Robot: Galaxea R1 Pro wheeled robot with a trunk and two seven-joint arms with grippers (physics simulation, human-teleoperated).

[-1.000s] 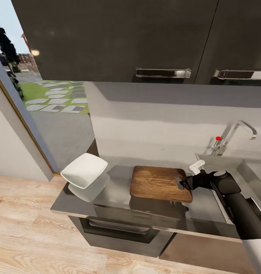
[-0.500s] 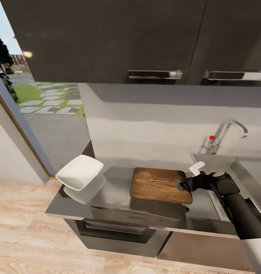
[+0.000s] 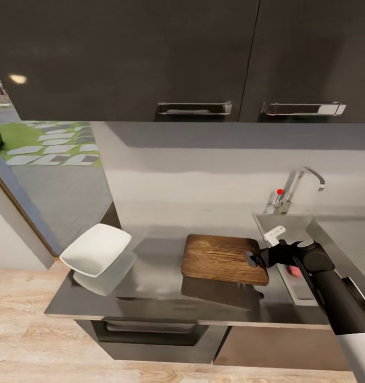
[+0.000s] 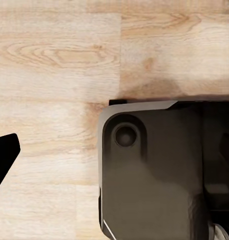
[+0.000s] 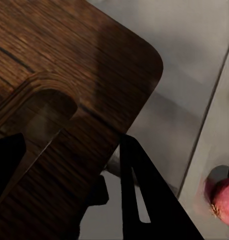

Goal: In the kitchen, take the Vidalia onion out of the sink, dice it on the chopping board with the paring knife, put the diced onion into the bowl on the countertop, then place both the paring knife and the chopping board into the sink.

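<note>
Gripping brown grained chopping board edge: right hand.

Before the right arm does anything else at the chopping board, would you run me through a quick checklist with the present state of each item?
1. Right claw at the chopping board's slot end: ok.
2. Claw actually closed on the board: cannot tell; a finger overlaps its edge.
3. Vidalia onion out of the sink: not ok, it lies in the basin.
4. Bowl ready on the countertop: ok.
5. Paring knife located: cannot tell.
6. Board top clear: ok.
</note>
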